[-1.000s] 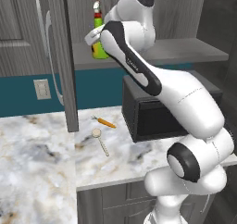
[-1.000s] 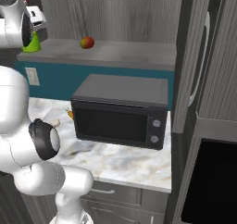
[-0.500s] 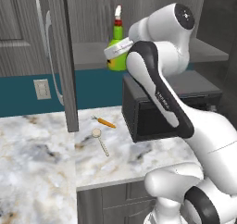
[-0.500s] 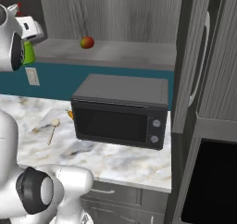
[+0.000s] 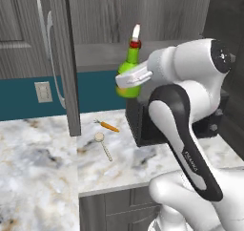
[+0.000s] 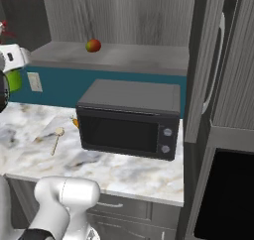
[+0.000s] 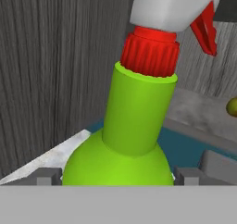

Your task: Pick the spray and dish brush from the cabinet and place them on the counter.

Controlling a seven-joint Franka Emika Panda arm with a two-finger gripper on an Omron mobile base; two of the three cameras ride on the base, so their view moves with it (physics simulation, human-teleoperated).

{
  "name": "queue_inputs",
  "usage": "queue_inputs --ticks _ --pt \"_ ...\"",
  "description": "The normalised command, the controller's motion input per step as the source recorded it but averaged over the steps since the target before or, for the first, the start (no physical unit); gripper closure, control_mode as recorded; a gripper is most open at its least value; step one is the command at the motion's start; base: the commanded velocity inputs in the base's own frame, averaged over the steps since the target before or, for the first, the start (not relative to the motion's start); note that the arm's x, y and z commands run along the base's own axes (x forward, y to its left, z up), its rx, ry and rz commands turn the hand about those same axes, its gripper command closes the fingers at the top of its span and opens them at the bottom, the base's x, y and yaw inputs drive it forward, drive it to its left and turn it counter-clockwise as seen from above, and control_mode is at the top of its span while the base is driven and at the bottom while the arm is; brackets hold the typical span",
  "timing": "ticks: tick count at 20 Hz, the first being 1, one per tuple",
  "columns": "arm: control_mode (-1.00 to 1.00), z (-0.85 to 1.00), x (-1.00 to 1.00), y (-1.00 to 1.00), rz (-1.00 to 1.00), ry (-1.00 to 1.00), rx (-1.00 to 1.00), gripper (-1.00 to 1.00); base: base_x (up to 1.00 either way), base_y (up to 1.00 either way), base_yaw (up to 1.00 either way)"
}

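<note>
My gripper (image 5: 131, 80) is shut on the spray (image 5: 129, 67), a green bottle with a red collar and white nozzle. It holds the bottle upright by its round belly, in the air above the counter (image 5: 38, 163), beside the microwave's left end. In the hand view the spray (image 7: 134, 112) stands between my fingertips (image 7: 46, 177). The dish brush (image 5: 102, 142) lies flat on the counter below, head toward the wall. The cabinet (image 5: 100, 53) stands open, its door (image 5: 64, 58) swung out at the left. From the right, a strip of the spray (image 6: 14, 80) and the dish brush (image 6: 56, 136) show.
A black microwave (image 6: 129, 117) sits on the counter under the cabinet shelf. An orange carrot (image 5: 109, 126) lies just behind the brush. A red-yellow apple (image 6: 93, 45) rests on the shelf. A wall outlet (image 5: 43, 91) and a tall dark unit (image 6: 223, 110) flank the area.
The arm has swung, carrying the spray rightward and down from the cabinet shelf to the air over the counter. The brush, carrot and apple have not moved.
</note>
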Motion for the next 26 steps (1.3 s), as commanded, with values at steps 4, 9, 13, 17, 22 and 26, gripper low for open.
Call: queue_inputs --ticks 4,9,13,17,22,26 --pt "-1.0 -0.6 -0.81 0.0 -0.02 0.0 0.0 1.0 0.0 0.0 0.0" --pt "-1.0 -0.76 -0.34 0.0 -0.03 0.0 -0.02 1.0 0.0 0.0 0.0" --pt "-1.0 -0.86 -0.11 -0.11 -0.05 -0.01 -0.07 1.0 0.0 0.0 0.0" --pt "-1.0 -0.97 -0.01 -0.1 -0.02 -0.07 -0.07 1.0 0.0 0.0 0.0" --pt "-1.0 -1.0 0.1 -0.05 0.0 -0.04 -0.05 1.0 0.0 0.0 0.0" --pt "-1.0 -0.74 0.33 0.0 0.0 -0.11 -0.02 1.0 0.0 0.0 0.0"
